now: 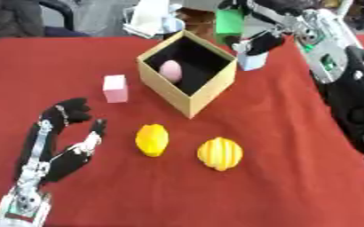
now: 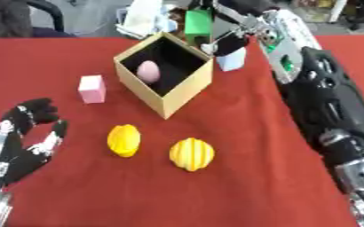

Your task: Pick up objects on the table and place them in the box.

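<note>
The right hand [image 1: 256,44] is curled round a green block [image 1: 251,60] just beyond the far right corner of the cardboard box [image 1: 204,95], which already holds a pink egg [image 1: 170,71]. The risk: the block clips the box rim and drops outside (it is held right by that wall).

The left hand [image 1: 70,133] is held spread, fingers up, at the near left. A pink block [image 1: 115,88] lies left of the box; two yellow ridged fruits [image 1: 152,139] [image 1: 220,154] lie near, with open red cloth [image 1: 278,186] around them.
</note>
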{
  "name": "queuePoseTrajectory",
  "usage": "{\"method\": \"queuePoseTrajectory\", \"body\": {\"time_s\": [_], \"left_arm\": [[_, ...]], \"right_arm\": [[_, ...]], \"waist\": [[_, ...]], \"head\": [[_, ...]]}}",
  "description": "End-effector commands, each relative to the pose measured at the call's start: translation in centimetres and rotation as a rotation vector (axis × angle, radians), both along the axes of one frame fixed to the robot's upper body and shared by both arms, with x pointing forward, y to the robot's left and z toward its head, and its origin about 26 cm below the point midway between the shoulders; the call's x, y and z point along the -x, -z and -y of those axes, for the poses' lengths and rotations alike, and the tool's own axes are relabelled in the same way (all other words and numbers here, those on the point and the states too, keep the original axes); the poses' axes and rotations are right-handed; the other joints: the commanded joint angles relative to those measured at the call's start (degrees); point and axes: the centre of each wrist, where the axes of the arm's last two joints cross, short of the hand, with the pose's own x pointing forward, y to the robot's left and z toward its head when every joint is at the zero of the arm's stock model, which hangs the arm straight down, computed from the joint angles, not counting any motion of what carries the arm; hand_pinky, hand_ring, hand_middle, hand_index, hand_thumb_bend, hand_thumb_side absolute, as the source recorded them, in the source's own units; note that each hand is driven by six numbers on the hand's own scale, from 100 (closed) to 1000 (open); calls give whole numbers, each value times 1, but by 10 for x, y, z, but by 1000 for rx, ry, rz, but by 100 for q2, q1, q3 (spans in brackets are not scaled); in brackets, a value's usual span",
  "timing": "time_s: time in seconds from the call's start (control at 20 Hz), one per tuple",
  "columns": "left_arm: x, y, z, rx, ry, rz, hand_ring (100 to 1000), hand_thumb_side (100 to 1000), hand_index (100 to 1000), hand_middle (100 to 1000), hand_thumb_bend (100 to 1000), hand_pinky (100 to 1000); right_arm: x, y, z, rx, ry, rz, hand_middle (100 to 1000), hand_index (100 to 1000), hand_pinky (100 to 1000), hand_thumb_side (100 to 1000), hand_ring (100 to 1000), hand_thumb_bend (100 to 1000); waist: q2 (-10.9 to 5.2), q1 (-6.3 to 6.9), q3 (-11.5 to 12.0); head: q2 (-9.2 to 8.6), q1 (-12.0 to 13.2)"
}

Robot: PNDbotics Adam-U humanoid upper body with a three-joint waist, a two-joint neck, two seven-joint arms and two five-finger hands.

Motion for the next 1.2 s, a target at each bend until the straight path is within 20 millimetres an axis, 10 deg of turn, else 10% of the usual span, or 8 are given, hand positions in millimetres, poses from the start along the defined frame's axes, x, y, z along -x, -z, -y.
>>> {"method": "queuePoseTrajectory", "body": {"time_s": [0.05, 0.5, 1.2], "left_arm": [[-1, -8, 1, -10, 26, 25, 652, 406, 794, 637, 376, 747], [-1, -7, 2, -7, 33, 19, 653, 408, 794, 638, 375, 748], [0, -5, 0, -9, 28, 13, 654, 411, 795, 639, 374, 748]], "right_arm": [[-7, 2, -14, -9, 35, 3, 471, 902, 741, 232, 650, 100], [-15, 55, -37, 81, -47, -22, 553, 926, 755, 447, 683, 100], [-15, 46, -36, 149, -86, 46, 904, 957, 811, 636, 796, 201]], "waist": [[-17, 12, 31], [-28, 51, -11], [-52, 24, -73]], "head": [[-95, -109], [-96, -148], [-67, -147]]}}
